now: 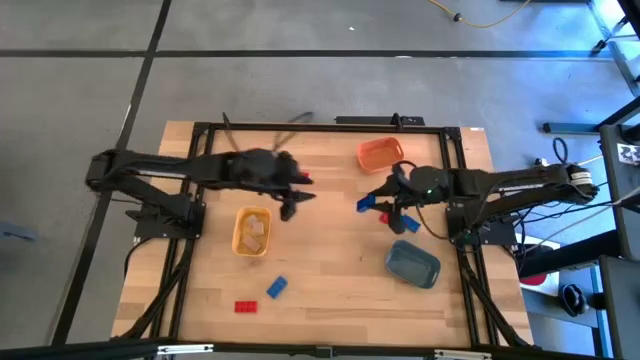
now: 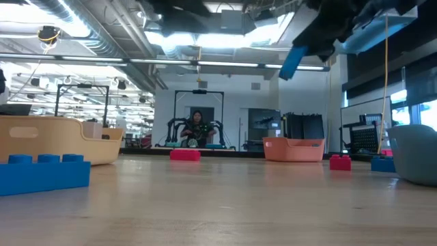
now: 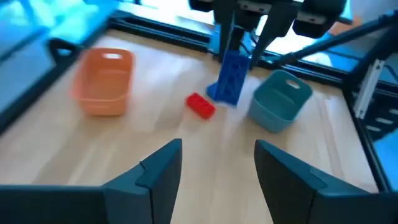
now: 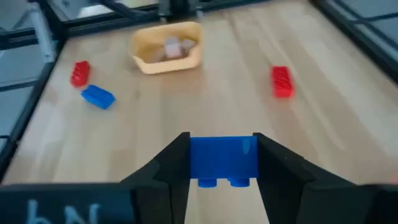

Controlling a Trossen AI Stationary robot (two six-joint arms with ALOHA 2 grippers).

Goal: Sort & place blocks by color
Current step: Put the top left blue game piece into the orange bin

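Two grippers above wooden table (image 1: 330, 270): right gripper (image 4: 222, 163) clamps blue block (image 4: 222, 158); left gripper (image 3: 217, 163) spread, holding nothing.

I see two dark, near-black jointed arms with black cabling; the right gripper (image 4: 222, 163) has broad, matte black, wedge-shaped fingers.

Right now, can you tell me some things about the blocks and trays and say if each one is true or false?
1. The right gripper holds a blue block. True.
2. The yellow tray is empty. False: pale blocks lie in it.
3. The left gripper holds a red block. False: it is open and holds nothing.
4. A red block and another blue block lie on the table near each other. True.
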